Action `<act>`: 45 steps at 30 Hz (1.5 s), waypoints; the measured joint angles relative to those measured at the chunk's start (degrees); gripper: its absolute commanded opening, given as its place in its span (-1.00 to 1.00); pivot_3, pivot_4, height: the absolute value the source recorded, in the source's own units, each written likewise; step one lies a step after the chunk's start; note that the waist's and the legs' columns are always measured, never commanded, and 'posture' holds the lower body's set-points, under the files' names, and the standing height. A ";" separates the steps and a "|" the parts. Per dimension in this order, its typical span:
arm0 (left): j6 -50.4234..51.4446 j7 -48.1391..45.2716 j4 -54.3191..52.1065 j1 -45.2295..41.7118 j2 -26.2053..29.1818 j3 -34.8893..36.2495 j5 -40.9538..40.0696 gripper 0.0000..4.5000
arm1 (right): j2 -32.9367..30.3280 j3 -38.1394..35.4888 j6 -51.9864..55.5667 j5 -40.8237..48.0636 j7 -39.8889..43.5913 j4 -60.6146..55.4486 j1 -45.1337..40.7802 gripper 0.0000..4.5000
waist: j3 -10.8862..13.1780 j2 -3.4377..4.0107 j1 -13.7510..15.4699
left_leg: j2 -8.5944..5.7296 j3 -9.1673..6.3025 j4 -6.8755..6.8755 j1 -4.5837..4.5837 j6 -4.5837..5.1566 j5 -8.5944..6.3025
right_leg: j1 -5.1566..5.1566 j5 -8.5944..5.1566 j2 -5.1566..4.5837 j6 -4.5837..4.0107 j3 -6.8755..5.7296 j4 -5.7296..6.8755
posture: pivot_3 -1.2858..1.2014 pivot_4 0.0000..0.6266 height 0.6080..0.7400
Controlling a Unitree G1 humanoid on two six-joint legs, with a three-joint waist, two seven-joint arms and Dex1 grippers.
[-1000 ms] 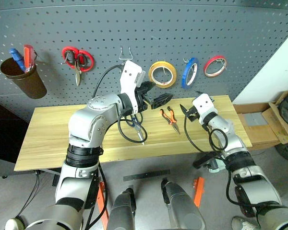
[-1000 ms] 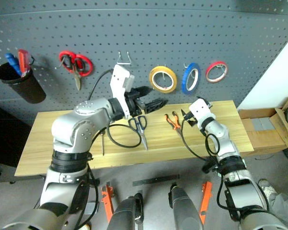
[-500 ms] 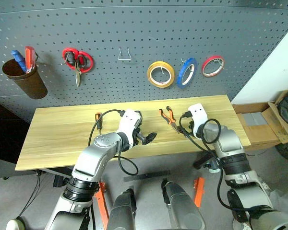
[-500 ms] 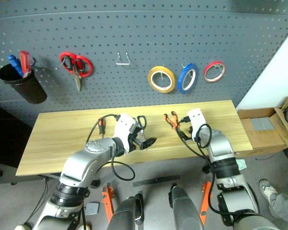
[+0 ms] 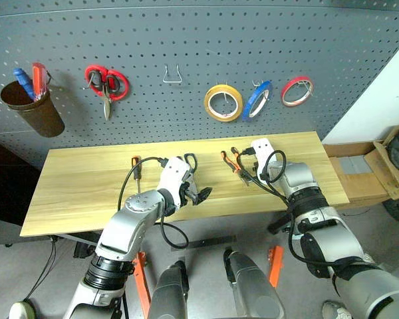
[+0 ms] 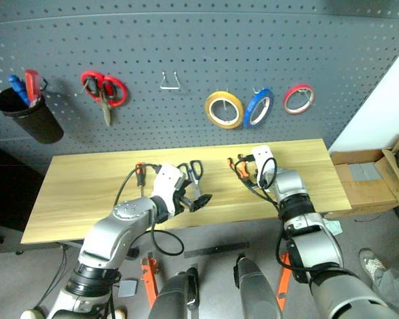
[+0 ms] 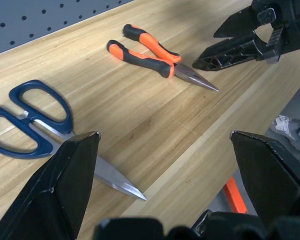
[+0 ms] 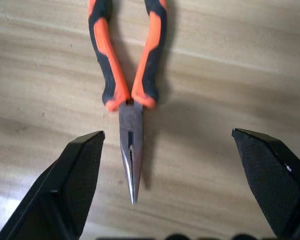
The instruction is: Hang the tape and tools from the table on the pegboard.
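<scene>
- the blue tape (image 5: 259,100) hangs on a hook on the pegboard (image 5: 199,60), between the yellow tape roll (image 5: 224,103) and the red tape roll (image 5: 297,91).
- the pliers (image 8: 128,85) lie flat on the counter (image 5: 80,193), orange-and-black handles toward the pegboard, pointed nose toward the front edge.
- the right tool (image 8: 165,185) hovers just over the pliers with its two black fingers (image 8: 72,185) spread wide apart, the nose of the pliers between them; nothing is gripped.
- the dark blue scissors (image 7: 32,122) lie on the counter to the robot's left of the pliers, blades toward the front edge.
- the left tool (image 7: 160,185) sits low over the counter just by the scissors' blades, fingers wide apart and holding nothing.
- the slim screwdriver (image 5: 135,171) lies on the counter further to the robot's left, orange-and-black handle toward the pegboard.
- on the pegboard also hang red-handled scissors (image 5: 106,82), a bare metal hook (image 5: 173,74) and a brown cup (image 5: 34,106) with a blue marker and a red utility knife in it.
</scene>
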 measured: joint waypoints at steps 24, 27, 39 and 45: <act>1.19 -0.11 -1.69 -0.23 2.32 1.72 -0.41 1.00 | 4.60 -1.04 -15.37 -2.29 -3.74 21.69 -7.12 0.98 | 0.98 0.10 1.83 | 0.09 -0.03 -0.83 -0.14 -0.10 -0.09 | -0.09 0.05 0.06 0.19 -0.10 -0.85 | 0.03 0.21 1.00; 1.73 -0.06 -2.10 -0.13 2.50 1.73 -0.44 1.00 | 4.30 -1.40 -17.28 -2.38 -4.54 24.47 -8.20 0.98 | 1.05 0.12 2.30 | 0.09 -0.04 -0.82 -0.16 -0.14 -0.12 | -0.09 0.04 0.05 0.21 -0.10 -0.88 | 0.03 0.22 1.00; 2.60 0.05 -2.45 -0.02 2.70 1.79 -0.59 1.00 | 4.37 -2.86 -18.64 -2.35 -4.75 27.72 -9.92 0.28 | 1.18 0.16 2.47 | 0.10 -0.07 -0.82 -0.16 -0.14 -0.12 | -0.09 -0.09 0.06 0.01 -0.14 -0.88 | 0.03 0.21 1.00; 2.62 0.14 -2.55 -0.02 2.67 1.79 -0.62 1.00 | 4.15 -2.86 -18.80 -2.42 -4.88 27.89 -10.01 -0.21 | 1.25 0.16 2.46 | 0.11 -0.08 -0.83 -0.16 -0.14 -0.12 | -0.09 -0.10 0.06 -0.01 -0.15 -0.89 | 0.03 0.21 1.00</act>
